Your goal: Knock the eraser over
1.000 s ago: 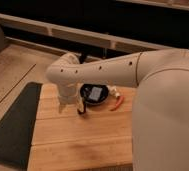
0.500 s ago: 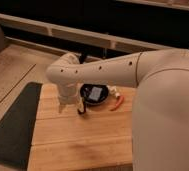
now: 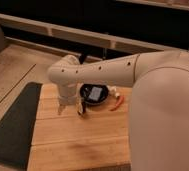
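Note:
The eraser (image 3: 81, 107), a small narrow black block with a paler tan face, stands upright on the wooden table (image 3: 78, 140), just left of the round black bowl (image 3: 94, 94). My gripper (image 3: 69, 107) hangs down from the white arm (image 3: 98, 72) to the left of the eraser, well above the table. Whether it touches the eraser cannot be told. A thin red chili pepper (image 3: 117, 103) lies right of the bowl.
A small white object (image 3: 114, 92) lies by the bowl's right rim. A dark mat (image 3: 13, 125) covers the floor left of the table. A dark counter with pale rails (image 3: 63, 32) runs behind. My large white arm body (image 3: 163, 115) fills the right side.

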### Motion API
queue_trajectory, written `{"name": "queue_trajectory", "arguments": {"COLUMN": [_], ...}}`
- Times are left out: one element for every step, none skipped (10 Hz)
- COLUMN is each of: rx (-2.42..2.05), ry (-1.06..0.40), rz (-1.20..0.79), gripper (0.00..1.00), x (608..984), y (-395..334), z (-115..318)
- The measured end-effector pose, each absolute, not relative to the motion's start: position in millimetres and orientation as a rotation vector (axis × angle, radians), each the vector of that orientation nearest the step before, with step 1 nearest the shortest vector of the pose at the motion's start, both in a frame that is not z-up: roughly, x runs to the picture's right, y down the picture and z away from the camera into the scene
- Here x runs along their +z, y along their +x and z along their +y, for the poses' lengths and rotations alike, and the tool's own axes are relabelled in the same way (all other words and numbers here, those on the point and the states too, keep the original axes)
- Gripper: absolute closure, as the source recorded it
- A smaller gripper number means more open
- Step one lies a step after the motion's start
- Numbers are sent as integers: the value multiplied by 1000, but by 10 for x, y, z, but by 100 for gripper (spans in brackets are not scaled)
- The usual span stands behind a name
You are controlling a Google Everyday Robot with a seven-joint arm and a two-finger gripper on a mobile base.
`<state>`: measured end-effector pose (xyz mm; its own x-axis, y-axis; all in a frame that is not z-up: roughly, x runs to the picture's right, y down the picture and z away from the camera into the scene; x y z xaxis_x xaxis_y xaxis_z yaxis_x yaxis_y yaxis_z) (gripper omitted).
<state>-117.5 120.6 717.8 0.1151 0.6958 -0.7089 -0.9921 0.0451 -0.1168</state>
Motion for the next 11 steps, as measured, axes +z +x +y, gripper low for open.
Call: {"name": "queue_trajectory", "arguments": {"rx": [1354, 1330, 1313, 1287, 1260, 1240, 1216, 1199, 1196, 1197, 1208], "ry": [-734, -759, -772, -785, -797, -807, -822, -840, -854, -859, -850], "rz": [569, 583, 596, 607, 613, 618, 628, 646, 665, 686, 715], "gripper": [35, 35, 35, 35, 35, 35, 35, 35, 35, 35, 35], "x": [7292, 7375, 7457, 7561, 7635, 7690, 7767, 7866, 7946, 8020, 8112], "y": [-1212, -1227, -1212, -1196, -1211, -1228, -1255, -1247, -1218, -1165, -1050], "z": [1286, 1300, 1285, 1237, 1198, 1169, 1147, 1144, 1151, 1157, 1138]}}
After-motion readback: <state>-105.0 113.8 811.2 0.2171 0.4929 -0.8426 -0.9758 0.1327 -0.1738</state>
